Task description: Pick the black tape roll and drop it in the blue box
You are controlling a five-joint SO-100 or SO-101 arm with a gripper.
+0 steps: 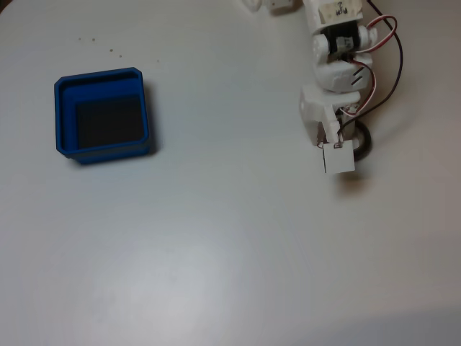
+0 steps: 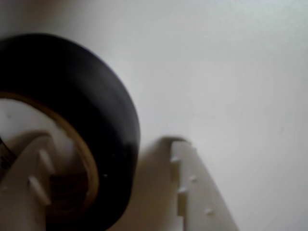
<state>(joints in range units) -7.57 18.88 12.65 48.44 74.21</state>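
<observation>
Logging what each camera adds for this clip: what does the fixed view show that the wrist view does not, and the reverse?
Fixed view alone: the blue box at the left of the white table, its dark floor bare, well apart from the arm, plus the arm's body and wires.

Wrist view alone: the grasp detail. One finger sits inside the core of the black tape roll, the other finger outside its wall, with a gap left between that finger and the roll.

Both: the roll, the gripper and the table.
</observation>
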